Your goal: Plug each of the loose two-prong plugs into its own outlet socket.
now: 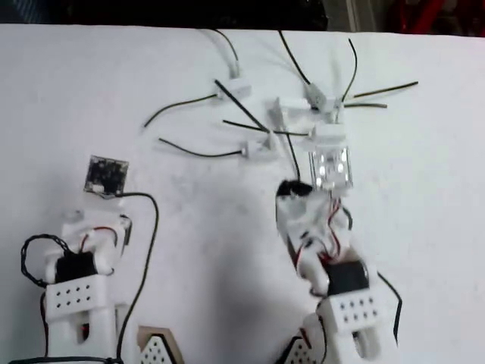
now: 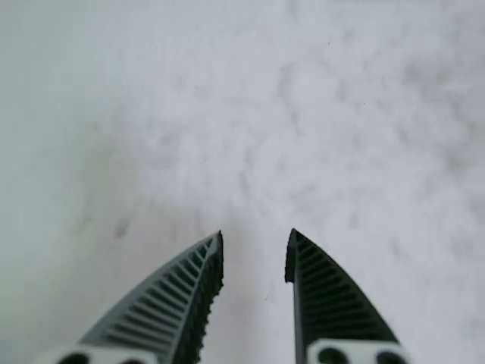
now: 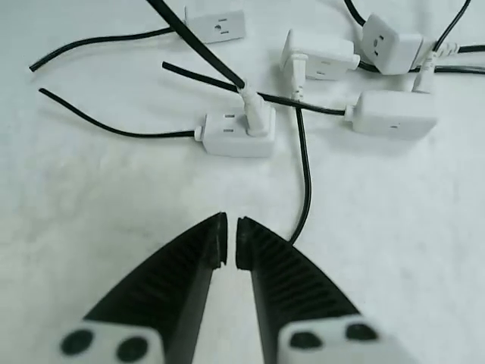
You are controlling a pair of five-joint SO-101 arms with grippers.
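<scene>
Each white two-prong plug [image 3: 256, 117] is sitting in a white plastic outlet socket [image 3: 227, 135], none waiting; right gripper [image 3: 231, 243] is hovering near-closed, left gripper [image 2: 254, 258] half-open, both empty.

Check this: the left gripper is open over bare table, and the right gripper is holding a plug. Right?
Not quite. The right gripper holds nothing: the right wrist view shows it shut and empty, the plugs out on the table beyond it. The left gripper is indeed open over bare table.

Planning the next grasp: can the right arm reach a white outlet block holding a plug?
Probably yes: only white table and a black cord lie between the right gripper and the white outlet blocks.
</scene>
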